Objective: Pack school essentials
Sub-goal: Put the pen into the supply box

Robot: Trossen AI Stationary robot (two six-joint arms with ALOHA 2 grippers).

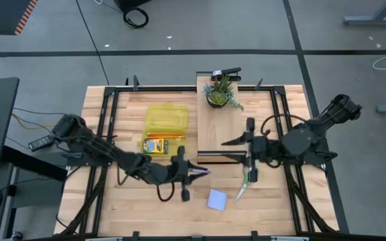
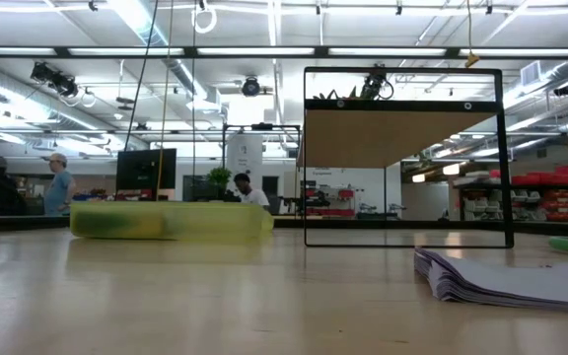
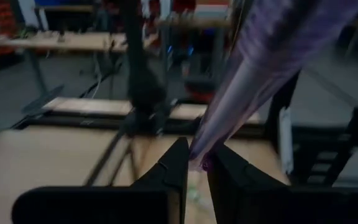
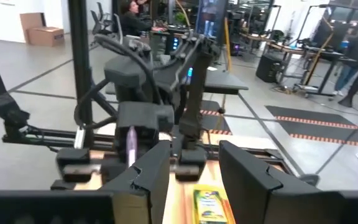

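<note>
My left gripper [image 1: 194, 172] hovers over the table's middle, shut on a thin purple pen [image 3: 247, 81]; the right wrist view also shows this pen [image 4: 131, 144]. My right gripper [image 1: 228, 142] stands open beside the wooden shelf [image 1: 236, 124], higher than and facing the left one, nothing between its fingers [image 4: 157, 168]. The yellow-green crayon box [image 1: 156, 145] lies flat in the yellow case [image 1: 167, 119]. The green-handled scissors [image 1: 246, 178] and the light blue sticky-note pad [image 1: 217, 199] lie flat near the front. My left gripper pinches the purple pen's lower end [image 3: 199, 157] between its two fingertips [image 3: 178, 163]. The fingers come roughly level from the table's left. The pen is lifted clear of the table and slants upward from the fingertips.
A potted plant [image 1: 221, 94] stands on the raised shelf at the back, whose black frame [image 2: 407, 158] rises from the table. The yellow case [image 2: 166, 219] lies left of it. Bare wood stretches along the table's front left.
</note>
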